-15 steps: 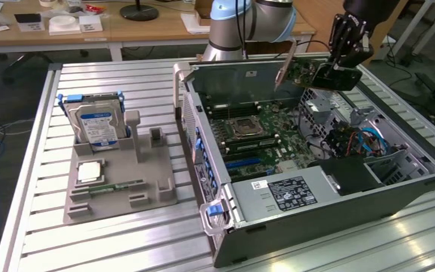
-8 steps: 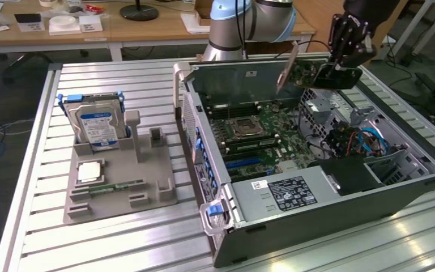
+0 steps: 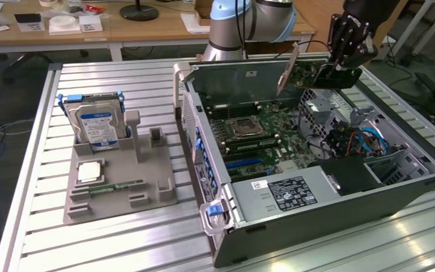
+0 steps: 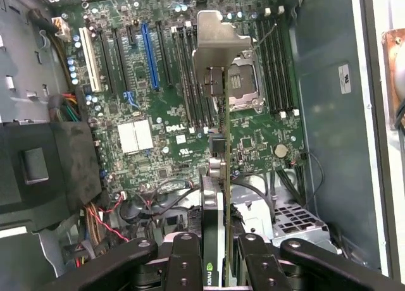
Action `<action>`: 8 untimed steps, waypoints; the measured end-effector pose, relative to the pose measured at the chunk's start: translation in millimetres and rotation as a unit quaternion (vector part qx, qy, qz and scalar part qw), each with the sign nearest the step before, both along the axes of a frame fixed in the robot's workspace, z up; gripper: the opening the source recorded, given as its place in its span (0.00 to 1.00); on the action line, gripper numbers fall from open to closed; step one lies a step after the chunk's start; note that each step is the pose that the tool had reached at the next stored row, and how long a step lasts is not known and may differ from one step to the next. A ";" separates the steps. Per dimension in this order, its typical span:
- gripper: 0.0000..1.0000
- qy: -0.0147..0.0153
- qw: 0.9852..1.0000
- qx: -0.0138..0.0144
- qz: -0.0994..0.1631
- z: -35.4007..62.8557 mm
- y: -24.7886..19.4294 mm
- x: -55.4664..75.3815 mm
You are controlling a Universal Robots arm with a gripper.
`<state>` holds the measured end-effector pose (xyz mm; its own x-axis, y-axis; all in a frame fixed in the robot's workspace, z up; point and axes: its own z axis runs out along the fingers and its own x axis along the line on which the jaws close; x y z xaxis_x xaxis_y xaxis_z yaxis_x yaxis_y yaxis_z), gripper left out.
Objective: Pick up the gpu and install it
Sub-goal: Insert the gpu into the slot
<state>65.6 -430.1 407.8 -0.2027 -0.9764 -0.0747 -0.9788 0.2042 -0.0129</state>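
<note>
Wrist view: fingers (image 4: 183,266) of the gripper (image 4: 219,262) clamp the gpu (image 4: 226,145) edge-on, silver bracket farthest from the camera.
Gpu place: held in the air over the motherboard (image 4: 158,133) of the open computer case (image 3: 338,224).
Exterior view's left: hard drive (image 3: 97,127) upright in a grey holder (image 3: 153,170), beside the case on the slatted table (image 3: 127,243).

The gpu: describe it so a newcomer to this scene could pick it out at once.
Start at the open case on the slatted table; the gripper hangs over it. The gpu is the thin green card clamped edge-on in it, above the motherboard. Unlike the hard drive and memory stick in the grey holder beside the case, it ends in a silver bracket.
</note>
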 end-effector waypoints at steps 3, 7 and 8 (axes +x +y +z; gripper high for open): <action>0.27 -0.001 1.000 0.000 0.001 -0.2 0.0 -3.0; 0.27 -0.001 1.000 0.000 0.003 -0.4 0.0 -9.6; 0.27 -0.002 1.000 0.000 0.004 -0.5 0.0 -10.7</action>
